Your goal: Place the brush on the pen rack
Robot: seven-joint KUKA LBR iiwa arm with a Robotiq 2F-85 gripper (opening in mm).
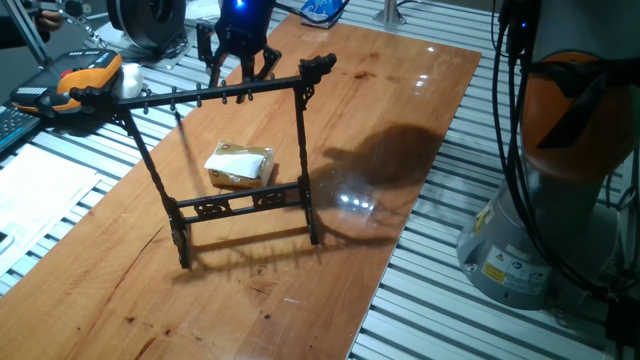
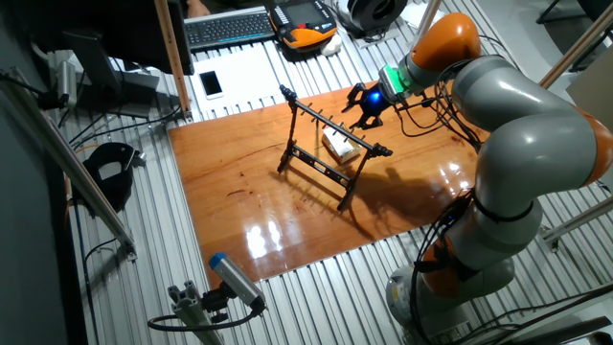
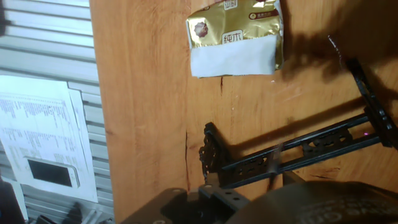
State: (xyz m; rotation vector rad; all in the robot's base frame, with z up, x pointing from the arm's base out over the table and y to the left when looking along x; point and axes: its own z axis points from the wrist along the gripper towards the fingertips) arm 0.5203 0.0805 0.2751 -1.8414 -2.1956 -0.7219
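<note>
The black pen rack (image 1: pixel 230 93) stands upright in the middle of the wooden table; it also shows in the other fixed view (image 2: pixel 321 163). The brush (image 1: pixel 186 136), thin and dark, hangs slanted from the left part of the top bar, its lower end free in the air. My gripper (image 1: pixel 240 70) hovers just behind and above the top bar, to the right of the brush, with its fingers spread and nothing between them. In the other fixed view the gripper (image 2: pixel 366 107) is just behind the middle of the rack's top bar. The hand view looks down on the fretwork lower rail (image 3: pixel 311 146).
A small gold and white packet (image 1: pixel 240 165) lies on the table behind the rack, also in the hand view (image 3: pixel 236 34). An orange pendant (image 1: pixel 85 80) and clutter sit at the far left. The robot base (image 1: pixel 570 150) stands to the right. Paper and a phone (image 3: pixel 50 171) lie beside the table.
</note>
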